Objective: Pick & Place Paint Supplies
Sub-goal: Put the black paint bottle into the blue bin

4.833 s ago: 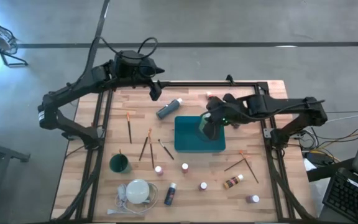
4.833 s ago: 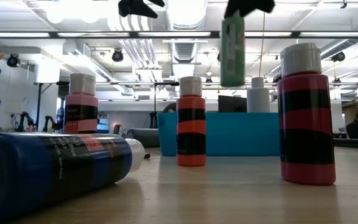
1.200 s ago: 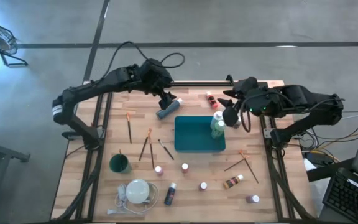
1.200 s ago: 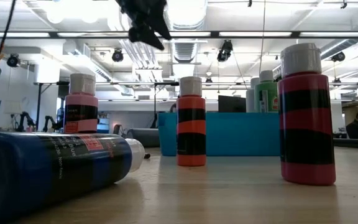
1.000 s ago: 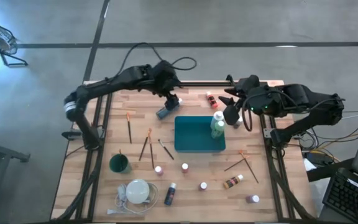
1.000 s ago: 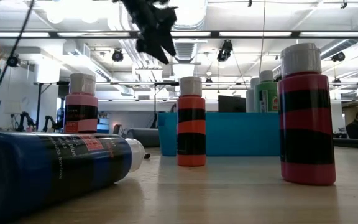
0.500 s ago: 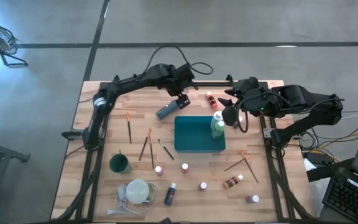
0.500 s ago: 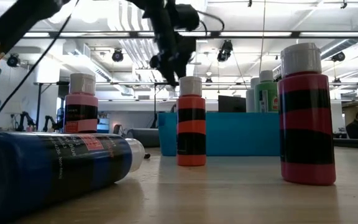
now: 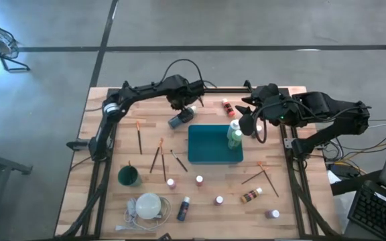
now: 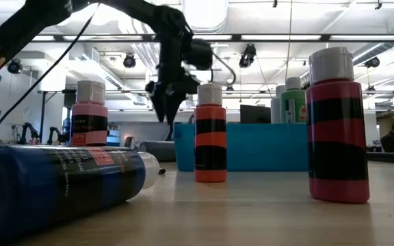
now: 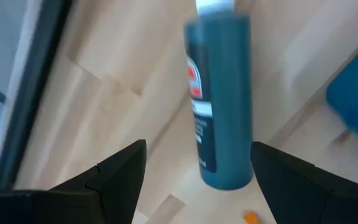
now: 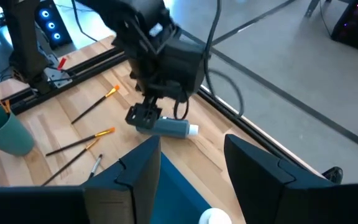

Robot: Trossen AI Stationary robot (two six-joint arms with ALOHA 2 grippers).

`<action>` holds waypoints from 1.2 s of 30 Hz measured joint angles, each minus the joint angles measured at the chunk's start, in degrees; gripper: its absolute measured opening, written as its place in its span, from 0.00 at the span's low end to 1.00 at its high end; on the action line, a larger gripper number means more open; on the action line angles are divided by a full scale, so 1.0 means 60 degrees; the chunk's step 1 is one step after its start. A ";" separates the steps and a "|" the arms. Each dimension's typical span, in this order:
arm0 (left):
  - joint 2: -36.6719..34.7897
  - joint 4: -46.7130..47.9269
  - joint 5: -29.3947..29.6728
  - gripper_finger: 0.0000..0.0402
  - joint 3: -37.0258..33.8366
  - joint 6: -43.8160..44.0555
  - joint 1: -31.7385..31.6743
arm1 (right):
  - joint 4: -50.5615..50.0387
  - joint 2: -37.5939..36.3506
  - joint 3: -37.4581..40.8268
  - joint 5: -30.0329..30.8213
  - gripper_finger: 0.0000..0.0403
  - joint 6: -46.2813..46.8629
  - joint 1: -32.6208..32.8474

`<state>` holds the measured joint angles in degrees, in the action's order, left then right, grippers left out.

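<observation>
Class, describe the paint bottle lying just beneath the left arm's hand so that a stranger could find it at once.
Start at the teal tray in the table's middle and look just beyond its far left corner. There a grey-blue bottle lies on its side beneath the left hand, which is open. It is the only bottle lying down at that corner; the green bottle nearby stands upright in the tray.

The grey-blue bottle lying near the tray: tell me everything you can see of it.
The grey-blue bottle lies on its side on the wooden table, off the teal tray's far left corner. Smooth body, printed label, white cap. The open left gripper hangs over it, fingers astride; no contact visible.
</observation>
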<state>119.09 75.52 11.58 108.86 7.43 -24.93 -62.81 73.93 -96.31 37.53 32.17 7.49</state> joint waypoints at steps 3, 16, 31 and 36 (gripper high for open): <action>-0.0009 -0.0285 -0.0108 0.73 -0.0546 0.0009 0.0000 | 0.0001 0.0011 0.0000 0.0002 0.44 -0.0001 0.0000; -0.0015 -0.1938 -0.0823 0.73 -0.2040 0.0016 -0.0028 | 0.0011 0.0026 0.0070 0.0020 0.49 0.0072 -0.0004; -0.0022 -0.3561 -0.1358 0.73 -0.3220 0.0168 -0.0099 | 0.0066 0.0026 0.0581 0.0013 0.43 0.0208 -0.0002; -0.0038 -0.3910 -0.1375 0.68 -0.3553 0.0239 -0.0109 | 0.0065 0.0026 0.0663 0.0002 0.47 0.0327 -0.0003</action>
<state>118.86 52.06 3.32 87.54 8.86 -25.58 -62.42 74.08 -92.33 37.54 34.13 7.47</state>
